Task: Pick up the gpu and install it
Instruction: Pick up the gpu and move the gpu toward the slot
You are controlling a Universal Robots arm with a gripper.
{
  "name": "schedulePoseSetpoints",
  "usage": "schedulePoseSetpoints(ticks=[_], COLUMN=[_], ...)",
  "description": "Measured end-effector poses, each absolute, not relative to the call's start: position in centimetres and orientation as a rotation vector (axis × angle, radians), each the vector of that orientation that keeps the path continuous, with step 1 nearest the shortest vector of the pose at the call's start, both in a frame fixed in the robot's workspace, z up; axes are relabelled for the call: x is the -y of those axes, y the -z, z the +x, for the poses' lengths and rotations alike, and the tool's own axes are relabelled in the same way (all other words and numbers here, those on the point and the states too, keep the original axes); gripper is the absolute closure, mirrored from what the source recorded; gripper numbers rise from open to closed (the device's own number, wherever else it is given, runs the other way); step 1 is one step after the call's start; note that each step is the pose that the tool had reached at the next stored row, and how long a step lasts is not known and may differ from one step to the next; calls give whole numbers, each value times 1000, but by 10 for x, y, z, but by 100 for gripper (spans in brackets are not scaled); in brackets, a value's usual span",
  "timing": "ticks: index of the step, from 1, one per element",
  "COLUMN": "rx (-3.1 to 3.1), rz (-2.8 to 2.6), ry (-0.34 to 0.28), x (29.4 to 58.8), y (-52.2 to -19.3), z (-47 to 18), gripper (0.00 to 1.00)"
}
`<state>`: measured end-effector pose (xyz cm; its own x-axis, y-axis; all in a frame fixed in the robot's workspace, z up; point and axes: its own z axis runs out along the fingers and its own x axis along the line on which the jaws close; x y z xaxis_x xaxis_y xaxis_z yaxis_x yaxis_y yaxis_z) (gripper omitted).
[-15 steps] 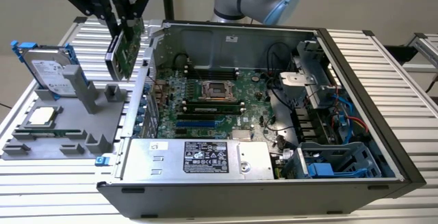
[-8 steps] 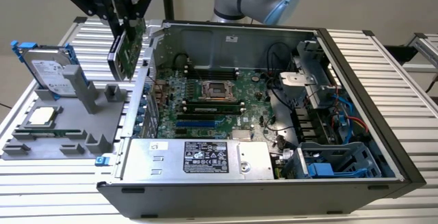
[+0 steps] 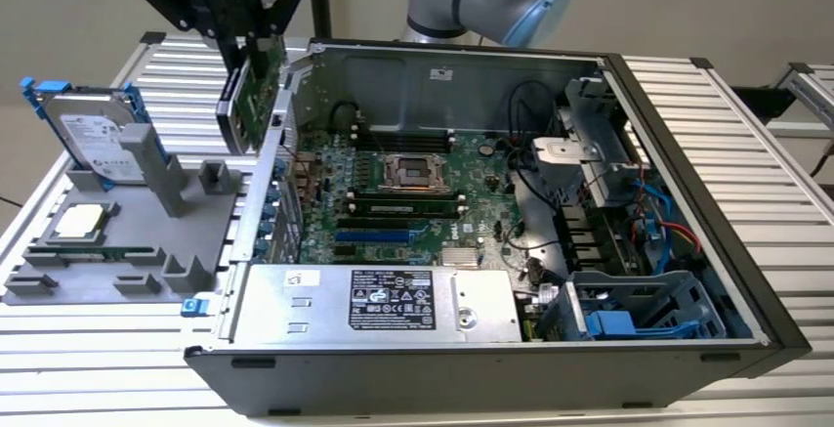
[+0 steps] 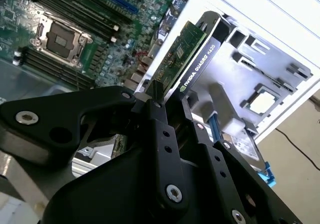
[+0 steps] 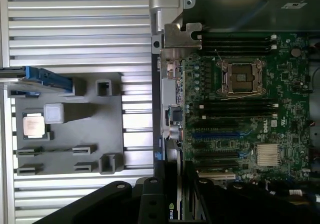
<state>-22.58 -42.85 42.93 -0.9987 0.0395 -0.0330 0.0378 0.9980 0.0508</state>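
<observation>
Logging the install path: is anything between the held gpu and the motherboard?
Yes. The gpu, shut in the gripper, hangs about over the case wall at the exterior view's left; that wall's rim lies between it and the motherboard.

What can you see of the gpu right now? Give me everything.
The gpu is a flat green circuit card with a black cooler face, held on edge, roughly upright. The black gripper is shut on its upper edge. It hangs above the open computer case's wall at the exterior view's left, beside the grey tray, not seated on the motherboard.
</observation>
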Motion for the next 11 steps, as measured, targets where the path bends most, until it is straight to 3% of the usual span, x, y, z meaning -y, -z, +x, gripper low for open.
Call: schedulePoseSetpoints(ticks=[11], rx=[-3107], rz=[60], ry=[-78], x=[429], y=[-429], z=[-210], gripper=[100])
